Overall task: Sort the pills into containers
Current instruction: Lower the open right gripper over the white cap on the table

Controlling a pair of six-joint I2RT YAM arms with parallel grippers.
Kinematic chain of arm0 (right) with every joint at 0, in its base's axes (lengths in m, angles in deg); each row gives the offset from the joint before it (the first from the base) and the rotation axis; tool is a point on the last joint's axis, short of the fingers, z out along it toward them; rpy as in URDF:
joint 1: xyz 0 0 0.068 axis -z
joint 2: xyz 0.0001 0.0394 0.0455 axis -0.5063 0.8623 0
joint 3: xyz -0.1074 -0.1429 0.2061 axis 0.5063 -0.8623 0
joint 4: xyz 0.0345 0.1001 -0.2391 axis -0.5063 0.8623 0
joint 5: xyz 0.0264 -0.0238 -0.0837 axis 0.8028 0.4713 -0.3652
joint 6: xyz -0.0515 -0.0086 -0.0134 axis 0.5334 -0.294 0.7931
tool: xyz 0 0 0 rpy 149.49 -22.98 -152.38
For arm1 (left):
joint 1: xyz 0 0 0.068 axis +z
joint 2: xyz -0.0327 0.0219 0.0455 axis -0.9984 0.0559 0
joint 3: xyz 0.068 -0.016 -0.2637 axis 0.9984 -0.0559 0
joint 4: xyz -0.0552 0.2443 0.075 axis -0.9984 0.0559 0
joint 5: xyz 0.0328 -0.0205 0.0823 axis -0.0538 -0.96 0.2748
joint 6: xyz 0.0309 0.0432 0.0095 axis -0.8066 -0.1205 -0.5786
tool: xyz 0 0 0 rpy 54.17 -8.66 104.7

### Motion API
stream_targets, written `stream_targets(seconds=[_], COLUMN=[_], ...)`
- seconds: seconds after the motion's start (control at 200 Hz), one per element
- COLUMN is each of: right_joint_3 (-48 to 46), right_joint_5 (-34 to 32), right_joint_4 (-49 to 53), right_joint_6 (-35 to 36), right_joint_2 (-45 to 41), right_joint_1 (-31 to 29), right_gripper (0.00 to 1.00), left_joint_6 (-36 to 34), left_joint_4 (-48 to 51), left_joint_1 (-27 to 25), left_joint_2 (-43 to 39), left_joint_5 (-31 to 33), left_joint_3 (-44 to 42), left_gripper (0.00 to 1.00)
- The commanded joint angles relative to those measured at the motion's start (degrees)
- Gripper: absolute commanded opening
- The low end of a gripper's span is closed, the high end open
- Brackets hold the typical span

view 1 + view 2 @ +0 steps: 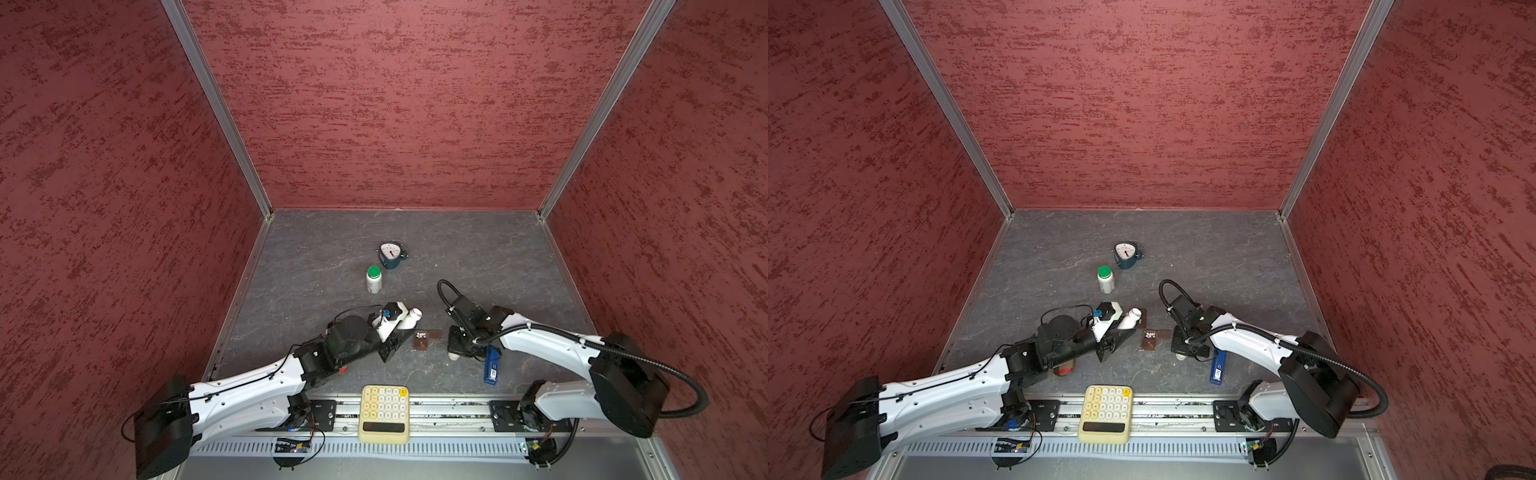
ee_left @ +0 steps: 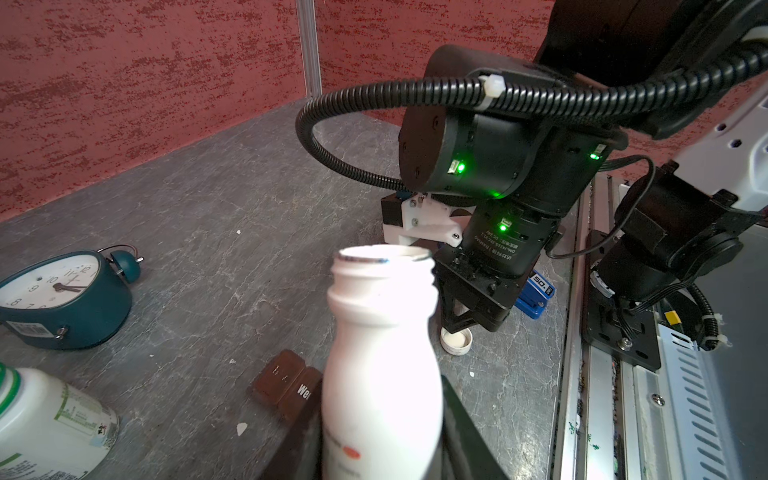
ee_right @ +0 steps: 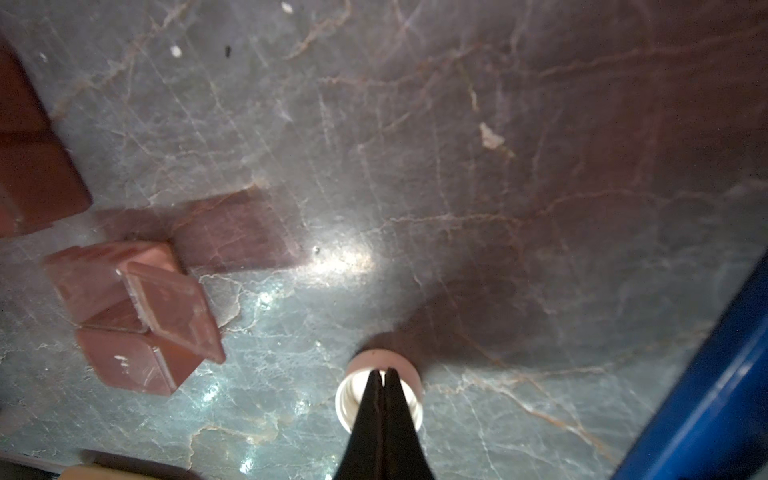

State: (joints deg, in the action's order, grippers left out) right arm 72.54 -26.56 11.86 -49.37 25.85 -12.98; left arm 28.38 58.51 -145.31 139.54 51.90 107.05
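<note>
Right gripper [image 3: 383, 374] sits closed at a white plastic cap [image 3: 409, 374]; left gripper [image 2: 382, 424] grips the uncapped white bottle [image 2: 382, 353], probably next tipping pills [image 1: 422, 333] into brown pill-box cells [image 3: 129, 365].

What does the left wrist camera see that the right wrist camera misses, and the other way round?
Only the left wrist view: the open white bottle in the left gripper, the clock, the green-capped bottle and the right arm.
Only the right wrist view: a flipped-open lid on one of the brown pill-box pieces.
Both: the white cap, pill-box pieces, the blue object and the grey table.
</note>
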Motion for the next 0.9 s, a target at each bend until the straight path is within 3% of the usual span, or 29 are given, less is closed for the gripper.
stream_targets(seconds=[0.0, 0.205, 0.897], right_joint_3=[-0.38, 1.56, 0.43], right_joint_5=[-1.85, -1.91, -1.94], right_joint_4=[1.17, 1.99, 1.67], right_joint_6=[0.24, 1.26, 3.60], right_joint_2=[-0.21, -1.78, 2.14], right_joint_1=[-0.24, -0.29, 1.49], right_gripper=[0.03, 0.06, 0.04], left_joint_6=[-0.20, -0.12, -0.11], left_joint_4=[-0.91, -1.22, -0.79], left_joint_1=[-0.18, -0.15, 0.02], left_joint_2=[0.40, 0.73, 0.38], left_joint_5=[0.42, 0.24, 0.60], left_joint_3=[-0.46, -0.41, -1.03], left_gripper=[0.00, 0.00, 0.00])
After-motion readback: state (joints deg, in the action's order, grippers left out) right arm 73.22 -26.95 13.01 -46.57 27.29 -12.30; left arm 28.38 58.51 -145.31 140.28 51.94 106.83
